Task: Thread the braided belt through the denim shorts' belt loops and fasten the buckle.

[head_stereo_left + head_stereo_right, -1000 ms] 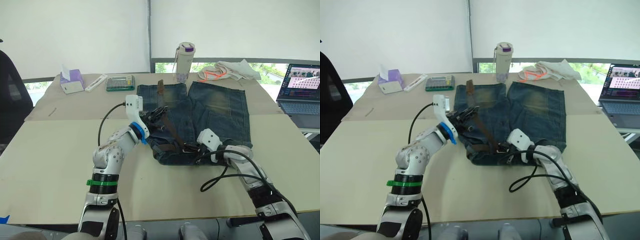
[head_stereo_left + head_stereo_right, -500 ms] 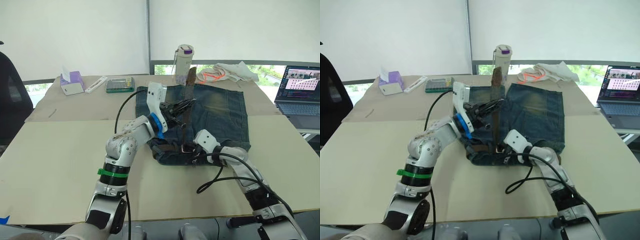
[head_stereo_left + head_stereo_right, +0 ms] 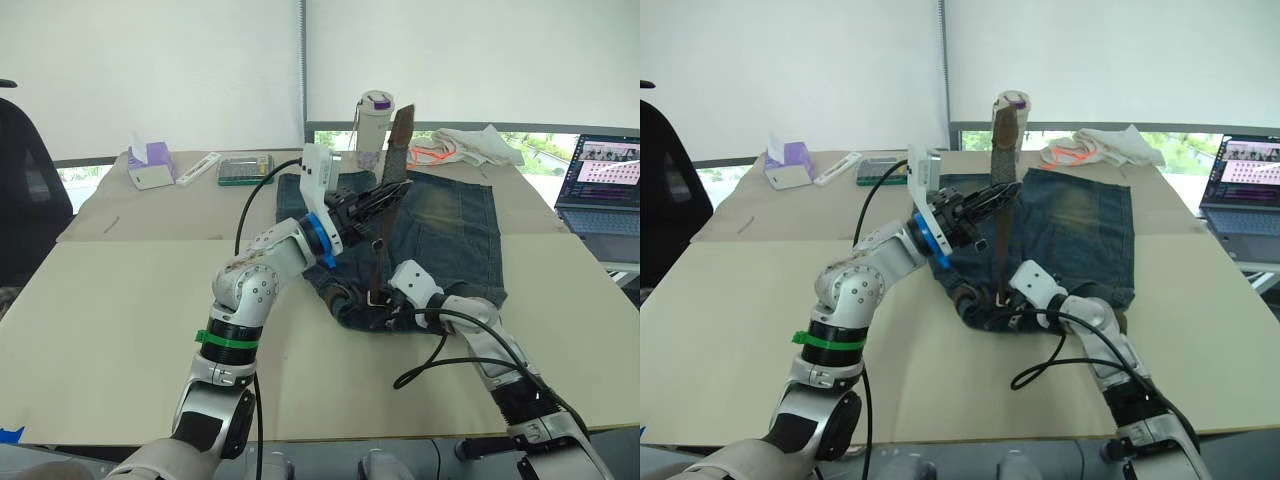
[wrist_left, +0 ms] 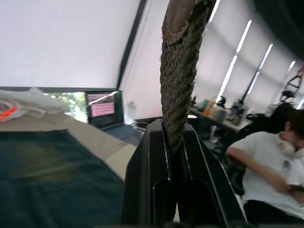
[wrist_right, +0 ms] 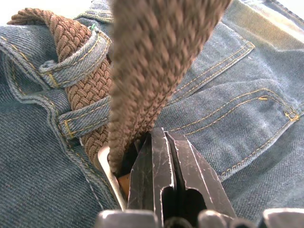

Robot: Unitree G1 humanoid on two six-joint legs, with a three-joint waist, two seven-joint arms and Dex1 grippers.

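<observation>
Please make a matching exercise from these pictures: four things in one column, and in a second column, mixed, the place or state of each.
1. braided belt
2. denim shorts
3. left gripper
4. laptop

A. shut on the strap, raised
B. at the table's right edge, screen on
C. spread flat on the table
D. free end lifted, pointing up

Pairs: 1-D, 2-C, 3-A, 4-B

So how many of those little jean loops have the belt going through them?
2 that can be seen. In the right wrist view, the braided belt passes under one belt loop and another just beside it, on the denim shorts. Others may be hidden.
</observation>
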